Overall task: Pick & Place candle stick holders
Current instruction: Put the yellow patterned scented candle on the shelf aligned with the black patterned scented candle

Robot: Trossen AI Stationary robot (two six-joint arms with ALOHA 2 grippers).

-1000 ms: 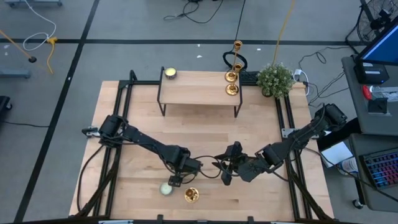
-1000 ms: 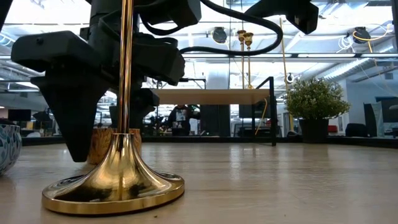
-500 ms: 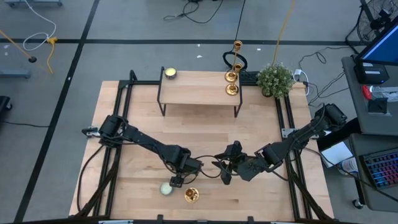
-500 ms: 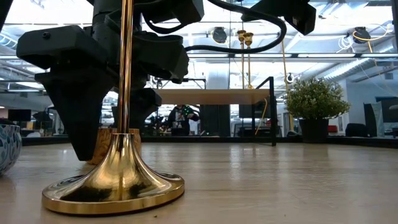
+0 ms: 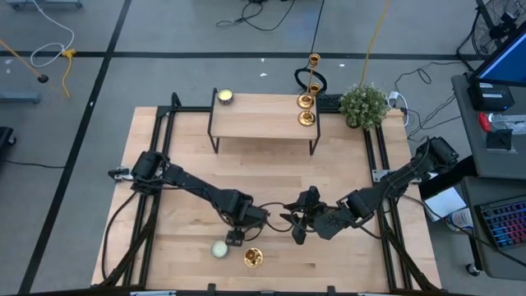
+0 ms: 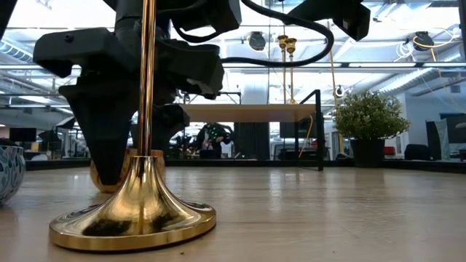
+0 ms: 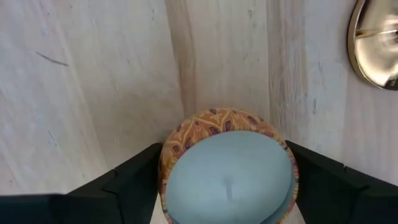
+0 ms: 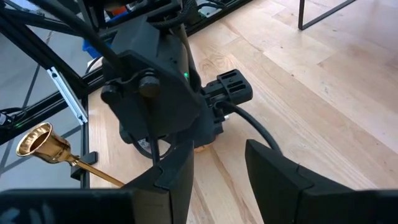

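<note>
A round candle [image 7: 227, 177] in an orange patterned tin, with pale blue-green wax, stands on the table between the fingers of my left gripper [image 7: 227, 193]. The gripper hides it in the high view [image 5: 234, 236]. A shiny gold candlestick holder [image 6: 132, 215] stands on its round base just to the near right of it, also in the high view [image 5: 253, 257]. Its rim shows in the left wrist view [image 7: 376, 43]. Two tall gold holders [image 5: 306, 108] stand at the far end. My right gripper [image 5: 297, 228] is open and empty, right of the left gripper. My left gripper has one finger [image 7: 134, 180] on each of two opposite sides of the tin's patterned wall [image 7: 166, 163], close against it. The fingers come from above, pointing down. The candle sits upright with its bottom [image 6: 102, 188] on the table.
A pale candle [image 5: 219, 248] in a blue patterned tin [image 6: 7, 171] sits left of the gold holder. A low wooden shelf [image 5: 263, 123] stands at the back with a yellowish candle [image 5: 223, 97] on it. A potted plant [image 5: 363, 104] stands at the far right corner.
In the low view my left gripper's near finger has moved toward the table's right, in over the orange tin, and covers more of it than a second ago. The gold holder and my right gripper have kept still.
</note>
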